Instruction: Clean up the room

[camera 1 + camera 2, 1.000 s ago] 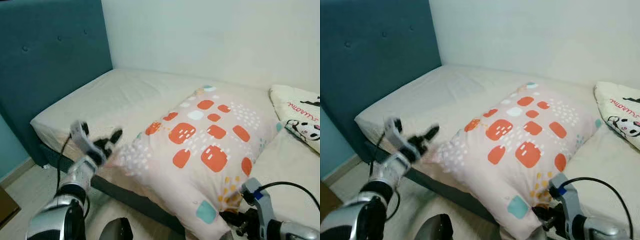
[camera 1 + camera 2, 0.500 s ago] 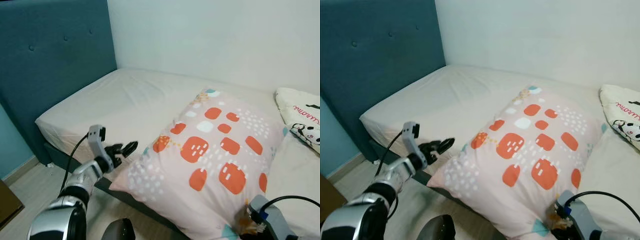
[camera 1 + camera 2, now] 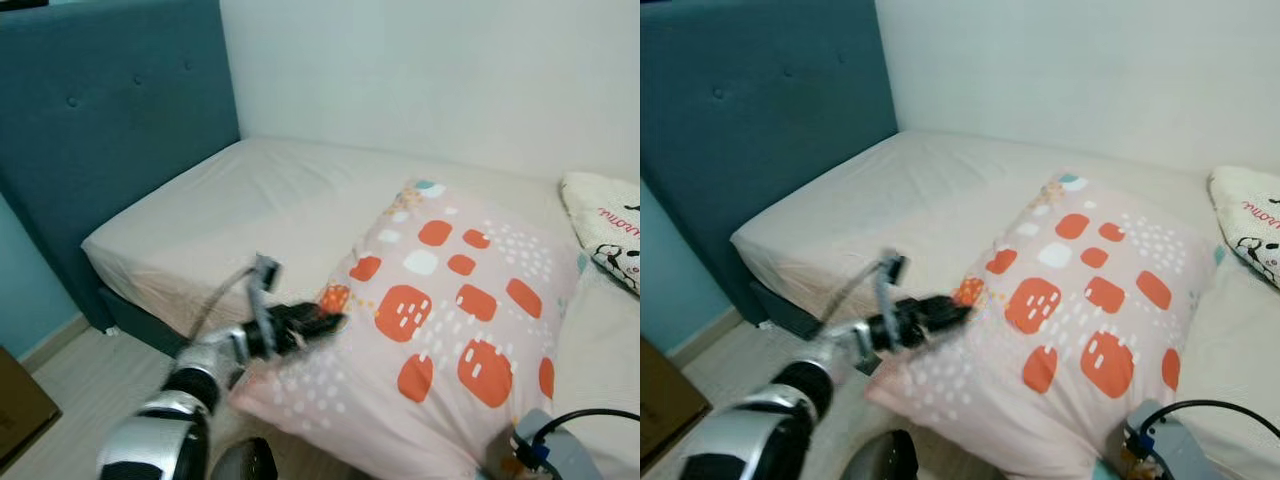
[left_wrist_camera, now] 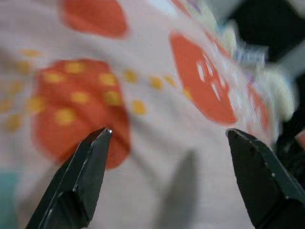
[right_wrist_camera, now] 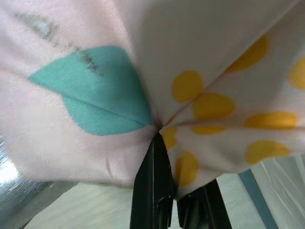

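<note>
Right gripper (image 5: 159,143) pinched tight on a bunched corner of the pink patterned pillow (image 3: 450,310), fabric gathered between the black fingers (image 5: 153,186). Left gripper (image 3: 318,320) reaching over the pillow's near left edge, fingers (image 4: 83,179) spread wide, fabric just ahead of the tips. Pillow lying across the cream mattress (image 3: 250,200), one corner overhanging the bed's edge. Teal headboard (image 3: 100,130) to the left; panda-print cushion (image 3: 610,225) at far right.
</note>
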You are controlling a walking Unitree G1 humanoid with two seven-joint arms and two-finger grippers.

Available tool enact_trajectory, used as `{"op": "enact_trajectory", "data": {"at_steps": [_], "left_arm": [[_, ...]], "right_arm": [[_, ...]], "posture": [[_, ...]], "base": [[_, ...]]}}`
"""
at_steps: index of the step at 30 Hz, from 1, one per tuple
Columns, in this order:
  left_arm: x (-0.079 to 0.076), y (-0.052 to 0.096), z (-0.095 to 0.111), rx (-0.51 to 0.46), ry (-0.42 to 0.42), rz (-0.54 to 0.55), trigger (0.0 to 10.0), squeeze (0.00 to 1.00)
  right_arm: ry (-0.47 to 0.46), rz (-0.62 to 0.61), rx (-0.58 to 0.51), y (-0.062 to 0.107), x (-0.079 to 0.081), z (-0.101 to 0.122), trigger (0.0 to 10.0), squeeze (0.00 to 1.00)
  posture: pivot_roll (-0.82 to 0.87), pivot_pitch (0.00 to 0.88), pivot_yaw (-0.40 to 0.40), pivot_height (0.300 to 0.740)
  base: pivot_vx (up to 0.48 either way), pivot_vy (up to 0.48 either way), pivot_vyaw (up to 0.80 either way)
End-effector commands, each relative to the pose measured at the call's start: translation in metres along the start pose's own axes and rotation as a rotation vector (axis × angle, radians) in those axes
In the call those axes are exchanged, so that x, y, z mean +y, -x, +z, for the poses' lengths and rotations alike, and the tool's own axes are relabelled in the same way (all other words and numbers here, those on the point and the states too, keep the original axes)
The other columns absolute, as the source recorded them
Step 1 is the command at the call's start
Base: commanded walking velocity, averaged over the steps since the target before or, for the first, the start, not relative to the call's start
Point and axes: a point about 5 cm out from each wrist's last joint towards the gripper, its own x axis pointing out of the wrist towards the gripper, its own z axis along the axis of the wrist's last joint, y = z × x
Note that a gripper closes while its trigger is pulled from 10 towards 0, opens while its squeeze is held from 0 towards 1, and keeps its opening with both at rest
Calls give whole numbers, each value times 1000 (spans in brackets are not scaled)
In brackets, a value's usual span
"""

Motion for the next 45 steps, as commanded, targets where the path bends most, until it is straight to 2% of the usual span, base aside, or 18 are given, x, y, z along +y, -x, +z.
{"op": "enact_trajectory", "data": {"at_steps": [1, 4, 7, 9, 12, 17, 18, 19, 21, 25, 26, 29, 31, 32, 34, 37, 42, 45], "left_arm": [[7, 3, 8, 20, -77, 78, 10000, 0], [12, 4, 16, 26, -125, 153, 10000, 0], [26, 11, 38, 15, -214, 349, 10000, 0], [32, 16, 51, -18, -225, 423, 10000, 0], [35, 18, 58, -46, -209, 448, 10000, 0], [37, 24, 64, -69, -129, 418, 10000, 0], [38, 28, 57, -53, -74, 382, 10000, 0], [38, 28, 57, -53, -74, 382, 10000, 0], [41, 37, 43, -25, 28, 349, 10000, 0], [43, 41, 37, -22, 69, 351, 10000, 0], [44, 46, 27, -39, 174, 337, 10000, 0], [43, 48, 24, -49, 215, 322, 10000, 0], [37, 47, 17, -87, 344, 211, 10000, 0], [37, 47, 17, -87, 344, 211, 10000, 0], [29, 44, 12, -110, 421, 92, 10000, 0], [26, 42, 11, -113, 440, 49, 10000, 0], [2, 24, 11, -127, 541, -250, 10000, 0], [-6, 16, 11, -119, 529, -309, 10000, 0]], "right_arm": [[-62, 98, 128, -5, 20, -25, 0, 0], [-57, 117, 130, -4, 26, -25, 0, 0], [-59, 165, 111, -4, 42, -22, 0, 0], [-61, 171, 113, -4, 47, -22, 0, 0], [-63, 171, 114, -4, 49, -23, 0, 0], [-75, 167, 123, 0, 53, -25, 0, 0], [-79, 164, 126, 1, 54, -26, 0, 0], [-79, 164, 126, 1, 54, -26, 0, 0], [-85, 153, 116, 4, 55, -25, 0, 0], [-86, 148, 105, 6, 55, -23, 0, 0], [-86, 131, 78, 8, 55, -19, 0, 0], [-86, 125, 69, 9, 55, -18, 0, 0], [-81, 109, 67, 10, 53, -18, 0, 0], [-81, 109, 67, 10, 53, -18, 0, 0], [-76, 96, 64, 12, 52, -18, 0, 0], [-74, 91, 61, 13, 52, -17, 0, 0], [-65, 35, 47, 18, 45, -14, 0, 0], [-58, 15, 44, 18, 42, -13, 0, 0]], "posture": [[-185, 141, 100, 485], [-190, 162, 103, 485], [-201, 187, 114, 485], [-205, 193, 120, 485], [-206, 197, 123, 485], [-213, 210, 134, 485], [-217, 220, 137, 485], [-217, 220, 137, 485], [-227, 233, 138, 485], [-229, 234, 138, 485], [-237, 246, 139, 485], [-237, 246, 139, 485], [-247, 259, 135, 485], [-247, 259, 135, 485], [-252, 267, 134, 485], [-252, 267, 134, 485], [-259, 267, 129, 485], [-256, 265, 131, 485]], "base": [[0, 0, 0], [0, 0, 0], [0, 0, 0], [0, 0, 0], [0, 0, 0], [0, 0, 0], [0, 0, 0], [0, 0, 0], [0, 0, 0], [0, 0, 0], [0, 0, 0], [0, 0, 0], [0, 0, 0], [0, 0, 0], [0, 0, 0], [0, 0, 0], [0, 0, 0], [0, 0, 0]]}}
